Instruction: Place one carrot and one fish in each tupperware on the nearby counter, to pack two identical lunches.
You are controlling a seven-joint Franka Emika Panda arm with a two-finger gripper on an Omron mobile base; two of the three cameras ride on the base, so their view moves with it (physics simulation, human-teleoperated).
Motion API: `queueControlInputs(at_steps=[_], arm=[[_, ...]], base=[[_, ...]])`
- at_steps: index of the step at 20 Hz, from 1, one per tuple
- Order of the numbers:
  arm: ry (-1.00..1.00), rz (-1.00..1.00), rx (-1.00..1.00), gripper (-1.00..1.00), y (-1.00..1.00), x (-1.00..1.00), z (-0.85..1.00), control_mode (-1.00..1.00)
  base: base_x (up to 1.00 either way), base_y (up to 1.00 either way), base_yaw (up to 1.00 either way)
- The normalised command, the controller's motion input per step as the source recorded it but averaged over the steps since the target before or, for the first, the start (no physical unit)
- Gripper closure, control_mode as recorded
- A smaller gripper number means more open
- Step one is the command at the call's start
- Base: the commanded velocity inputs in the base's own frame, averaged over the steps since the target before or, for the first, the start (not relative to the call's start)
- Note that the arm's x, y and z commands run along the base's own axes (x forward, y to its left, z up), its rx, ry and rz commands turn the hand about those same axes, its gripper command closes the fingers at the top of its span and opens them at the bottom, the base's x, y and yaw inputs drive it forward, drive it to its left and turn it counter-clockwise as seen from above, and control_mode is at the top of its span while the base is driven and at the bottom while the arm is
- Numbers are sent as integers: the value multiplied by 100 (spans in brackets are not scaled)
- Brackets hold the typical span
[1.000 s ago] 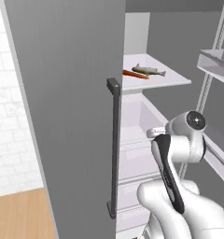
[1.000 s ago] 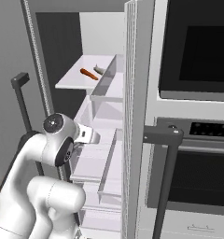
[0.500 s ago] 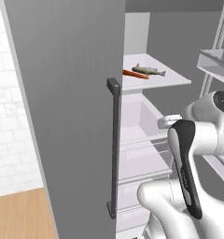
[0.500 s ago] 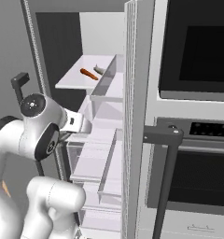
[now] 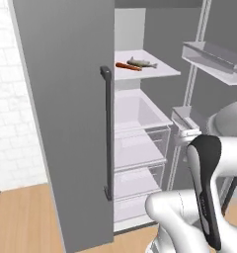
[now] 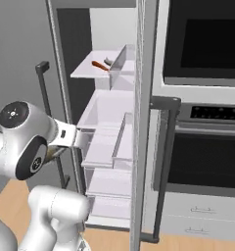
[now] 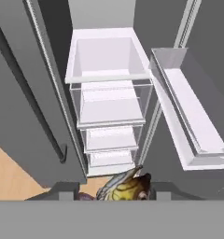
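Observation:
My gripper (image 7: 123,193) is shut on a yellow-brown fish (image 7: 126,185), which lies across the bottom of the hand view in front of the open fridge. My hand (image 6: 73,138) hangs level with the fridge's clear drawers, left of them in the right base view. On the upper white fridge shelf (image 5: 157,70) an orange carrot (image 5: 127,66) lies beside a grey fish (image 5: 141,63). The same carrot (image 6: 100,65) and grey fish (image 6: 108,61) appear in the right base view. The tupperware and the counter are out of view.
The grey fridge door (image 5: 71,123) with its dark vertical handle (image 5: 107,133) stands open on the left. White door bins (image 5: 214,57) jut out on the right. Clear drawers (image 7: 111,100) stack below the shelf. A black wall oven (image 6: 202,44) stands right of the fridge.
My arm has swung back from the fridge: the elbow moved right in the left base view and left in the right base view. The carrot and grey fish on the shelf stayed put.

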Motion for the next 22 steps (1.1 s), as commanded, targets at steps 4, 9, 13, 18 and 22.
queueControlInputs(at_steps=[4, 9, 13, 18, 22], arm=[[0, 0, 0, 100, 0, 0, 0, 100], [0, 0, 0, 100, 0, 0, 0, 100], [0, 0, 0, 100, 0, 0, 0, 100], [0, 0, 0, 100, 0, 0, 0, 100], [0, 0, 0, 100, 0, 0, 0, 100]], base=[[-100, -69, -21], [-49, -99, -40], [1, -100, -45], [48, -97, -41], [98, -71, -29]])
